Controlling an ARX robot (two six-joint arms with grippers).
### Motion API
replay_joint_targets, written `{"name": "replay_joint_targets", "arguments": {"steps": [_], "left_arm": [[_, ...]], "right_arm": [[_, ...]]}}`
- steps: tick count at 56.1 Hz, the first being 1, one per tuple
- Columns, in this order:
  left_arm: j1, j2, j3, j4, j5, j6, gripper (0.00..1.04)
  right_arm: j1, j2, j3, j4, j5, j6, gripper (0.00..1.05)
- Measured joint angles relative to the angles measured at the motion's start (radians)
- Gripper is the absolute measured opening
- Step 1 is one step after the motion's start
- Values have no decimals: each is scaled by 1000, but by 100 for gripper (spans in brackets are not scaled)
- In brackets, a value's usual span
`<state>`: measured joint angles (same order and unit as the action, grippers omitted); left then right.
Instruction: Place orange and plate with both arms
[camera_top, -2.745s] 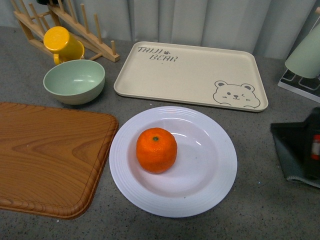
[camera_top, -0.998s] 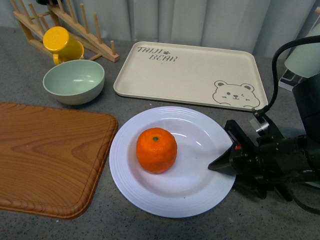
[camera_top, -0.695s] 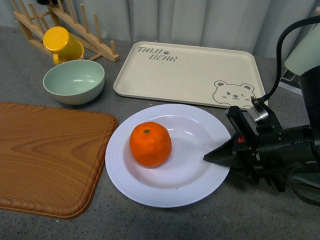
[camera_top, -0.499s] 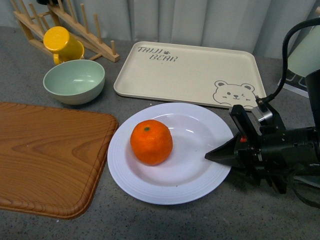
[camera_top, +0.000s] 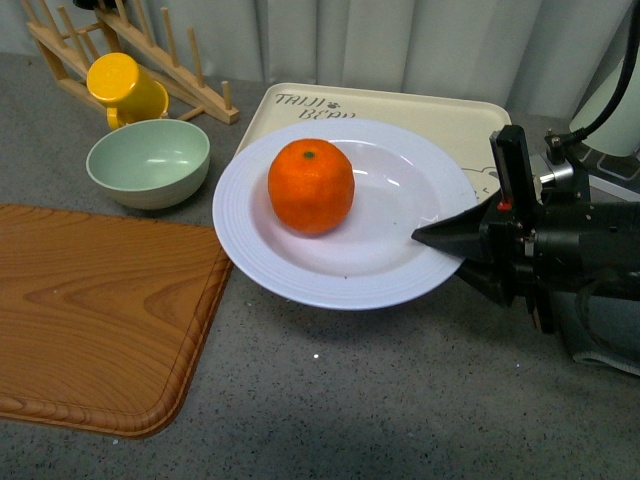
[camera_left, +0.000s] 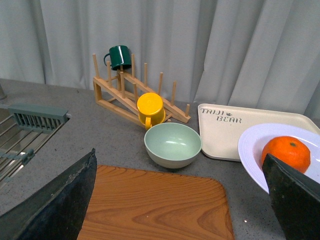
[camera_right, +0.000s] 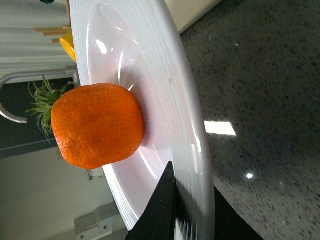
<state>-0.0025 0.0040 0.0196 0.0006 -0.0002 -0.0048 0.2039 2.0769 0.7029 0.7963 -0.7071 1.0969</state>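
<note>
1 grey speckled counter (curtain behind); right gripper clamps plate, left gripper gapes wide.

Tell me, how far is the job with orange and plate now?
Done: the right tool is shut on the plate rim. In hand: the plate is held above the counter, partly over the beige tray, with the orange sitting in it. Left: setting both down; the left tool is open and holds nothing.

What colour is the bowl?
The bowl is pale green; the front view shows it best.
</note>
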Motion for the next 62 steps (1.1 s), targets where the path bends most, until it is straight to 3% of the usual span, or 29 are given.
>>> {"name": "replay_joint_targets", "arguments": {"steps": [24,48,62], "left_arm": [[0,0,0,0,0,0,98],[0,0,0,0,0,0,98],[0,0,0,0,0,0,98]], "right_arm": [[65,208,211,177,230,215,4],[129,400,501,104,375,327,4],[133,440,568,63,418,346,4]]}}
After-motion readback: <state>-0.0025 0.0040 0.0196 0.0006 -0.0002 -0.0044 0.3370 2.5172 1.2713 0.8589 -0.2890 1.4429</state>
